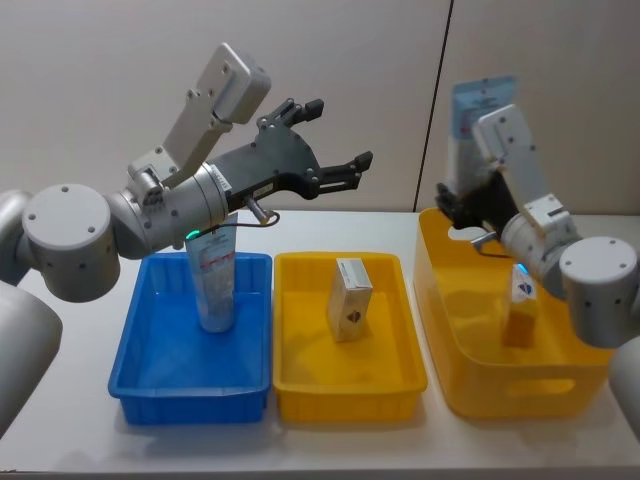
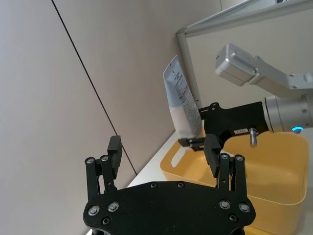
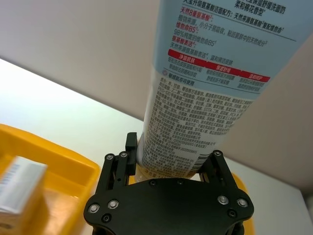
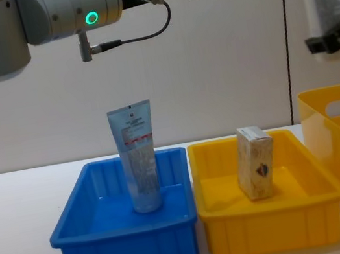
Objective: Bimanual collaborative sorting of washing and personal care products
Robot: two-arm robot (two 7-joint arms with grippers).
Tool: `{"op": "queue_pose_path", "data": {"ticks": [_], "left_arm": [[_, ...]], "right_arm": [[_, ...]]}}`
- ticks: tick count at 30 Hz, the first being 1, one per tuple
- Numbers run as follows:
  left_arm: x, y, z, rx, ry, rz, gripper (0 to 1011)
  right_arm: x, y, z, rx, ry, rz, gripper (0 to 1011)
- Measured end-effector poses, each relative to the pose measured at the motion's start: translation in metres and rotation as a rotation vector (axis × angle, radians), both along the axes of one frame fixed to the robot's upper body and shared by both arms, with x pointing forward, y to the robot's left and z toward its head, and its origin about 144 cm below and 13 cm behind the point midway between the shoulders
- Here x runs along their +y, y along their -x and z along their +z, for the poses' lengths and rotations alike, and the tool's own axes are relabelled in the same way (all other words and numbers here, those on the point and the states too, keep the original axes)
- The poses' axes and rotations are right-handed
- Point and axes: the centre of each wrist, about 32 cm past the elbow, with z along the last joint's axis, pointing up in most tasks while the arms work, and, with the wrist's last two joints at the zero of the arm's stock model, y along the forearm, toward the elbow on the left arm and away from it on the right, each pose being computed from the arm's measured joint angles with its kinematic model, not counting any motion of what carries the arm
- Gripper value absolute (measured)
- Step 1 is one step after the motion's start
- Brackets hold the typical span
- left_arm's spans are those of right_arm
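I saw one pale blue tube (image 4: 138,157) standing in the blue tray (image 4: 79,245), a beige box (image 4: 255,162) in the yellow tray (image 4: 270,228). L claw (image 1: 338,140) hung open above them, empty. Farther back, R claw (image 3: 171,160) was squeezing a 2nd tube (image 3: 210,83) w/ red bands over the basket (image 1: 447,330).

Plain beige wall (image 4: 224,58) behind, split by a thin dark vertical seam (image 4: 290,33) toward the right. White desk (image 4: 14,213) in front, meeting the wall along its far edge. Even, soft light; faint shadows.
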Motion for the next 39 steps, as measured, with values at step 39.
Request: {"op": "queue_pose_path", "data": {"ticks": [39], "left_arm": [[0.0, 0.0, 0.0, 0.0, 0.0, 0.0, 1001]], "right_arm": [[-0.053, 0.01, 0.037, 0.327, 0.067, -0.074, 571]]}}
